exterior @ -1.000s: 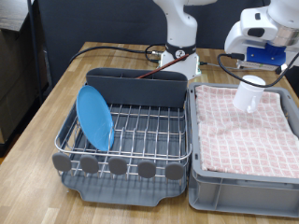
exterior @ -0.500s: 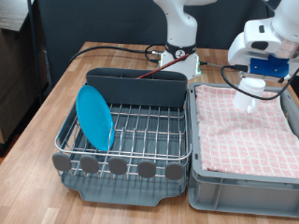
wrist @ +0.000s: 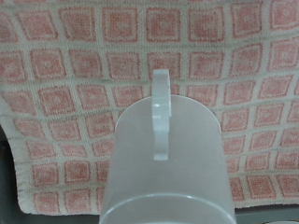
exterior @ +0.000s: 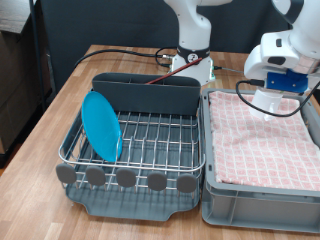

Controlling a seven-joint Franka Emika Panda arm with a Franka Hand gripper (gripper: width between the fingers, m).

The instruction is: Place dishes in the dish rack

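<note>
The mug (wrist: 166,159) is white and fills the lower middle of the wrist view, with its handle standing up along the centre line and the pink checkered cloth (wrist: 84,65) behind it. It sits close to the camera, but I judge it still stands on the cloth, not carried by the gripper (exterior: 277,98); no fingers show in that picture, so I cannot tell how wide they stand or how they grip it, if they do. In the exterior view the hand hangs over the far part of the cloth, at the exterior view's right, and the mug itself shows below the white and blue body of the hand.

The cloth lines a grey bin (exterior: 215,200), probably so that the dishes rest softly there before they are moved.

Beside the bin, at the exterior view's left, stands the dish rack (exterior: 150,150), a wire grid on a dark grey tray. The blue plate (exterior: 101,126) already stands on its edge in the rack, leaning at the left side, where the wires keep it upright; this part of the work looks done. A wooden spoon is probably what sticks up at the back of the rack, where a reddish-brown handle shows.
</note>
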